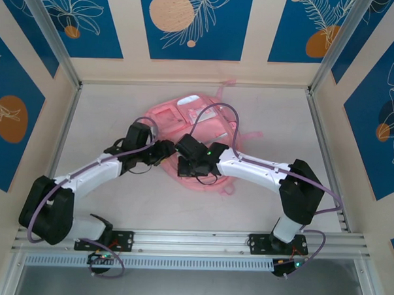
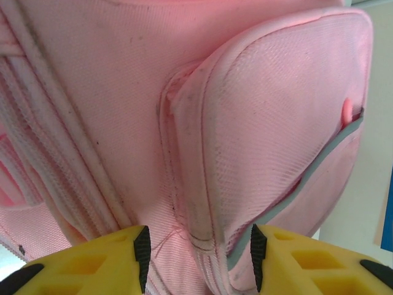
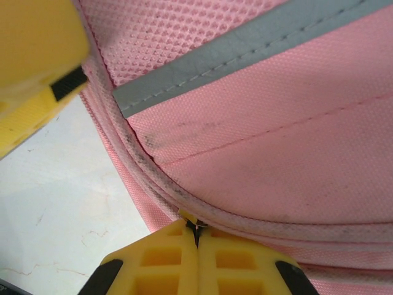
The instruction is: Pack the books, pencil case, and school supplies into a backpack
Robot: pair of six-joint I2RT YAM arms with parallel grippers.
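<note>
The pink backpack lies flat in the middle of the pale worktop, with its straps toward the far wall. Both arms reach inward from the near edge and meet over the near part of the bag.

In the left wrist view, the left claw stands with its two yellow fingers apart. The lower corner of a front pocket sits in the gap between them, and along the edge of this pocket runs a pale grey stripe. I cannot tell if the black pads touch the fabric. Left of the pocket, the main body of the bag shows several rows of piping and some dark dirt marks near the seam.

In the right wrist view, the right claw has its fingers pressed together on the rounded piped edge of the backpack, with a small dark metal bit pinched between the tips; it is too small to name. Above the seam there is another grey stripe on the pink weave. Bare worktop shows just beside the bag on the left
</note>
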